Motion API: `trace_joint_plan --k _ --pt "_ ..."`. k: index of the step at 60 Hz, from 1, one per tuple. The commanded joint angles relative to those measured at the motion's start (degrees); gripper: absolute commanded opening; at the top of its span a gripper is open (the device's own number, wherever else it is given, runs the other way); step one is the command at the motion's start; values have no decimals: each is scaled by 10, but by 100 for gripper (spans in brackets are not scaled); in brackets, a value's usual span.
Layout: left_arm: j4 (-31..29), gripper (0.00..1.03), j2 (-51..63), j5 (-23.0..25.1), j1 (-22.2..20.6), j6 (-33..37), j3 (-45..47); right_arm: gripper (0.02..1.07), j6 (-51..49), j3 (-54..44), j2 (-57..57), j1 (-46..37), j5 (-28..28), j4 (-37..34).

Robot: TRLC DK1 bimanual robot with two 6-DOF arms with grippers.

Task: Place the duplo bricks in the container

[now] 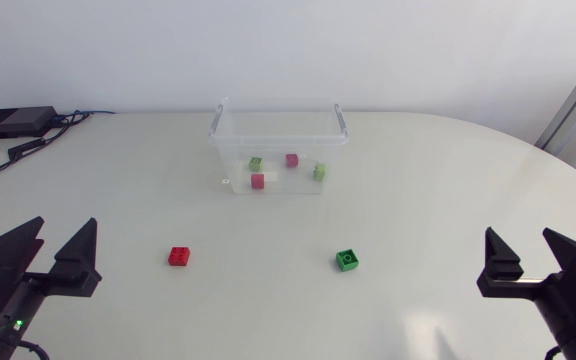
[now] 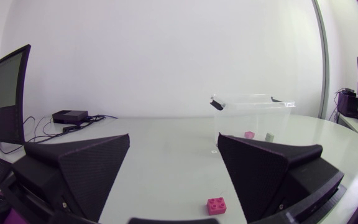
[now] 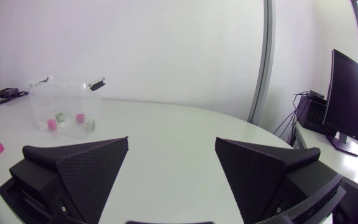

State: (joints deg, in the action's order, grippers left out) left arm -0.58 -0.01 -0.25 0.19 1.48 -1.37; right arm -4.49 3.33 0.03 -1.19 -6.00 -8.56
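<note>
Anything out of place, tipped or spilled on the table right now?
Nothing spilled or damaged. The container stands upright with four bricks inside. Only the red brick and the green brick lie outside it, apart on the table, still to be placed.

The transparent container [image 1: 278,141] is holding red and pale green bricks [image 1: 258,181]. A red brick [image 1: 179,256] and a green brick [image 1: 347,260] are sitting on the white table [image 1: 438,190].

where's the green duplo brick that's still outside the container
Head view: the loose green duplo brick sits on the table right of centre, in front of the clear plastic container.
</note>
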Motion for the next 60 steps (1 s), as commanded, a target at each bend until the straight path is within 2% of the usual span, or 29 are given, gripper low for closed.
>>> trace_joint_plan --k 1,23,40,49,60 --pt "0 99 -6 2 -5 -9 13 103 12 -4 -3 0 -2 -11" --pt "0 99 -8 2 -5 -6 10 103 9 -4 -4 -4 -1 -9" --pt "-25 99 8 2 7 -7 -67 103 2 38 1 -5 13 -12" --pt "-32 99 111 2 7 -13 -138 103 2 97 55 5 14 -21" --pt "-90 99 291 4 -8 -38 -248 103 4 177 164 8 16 -32"
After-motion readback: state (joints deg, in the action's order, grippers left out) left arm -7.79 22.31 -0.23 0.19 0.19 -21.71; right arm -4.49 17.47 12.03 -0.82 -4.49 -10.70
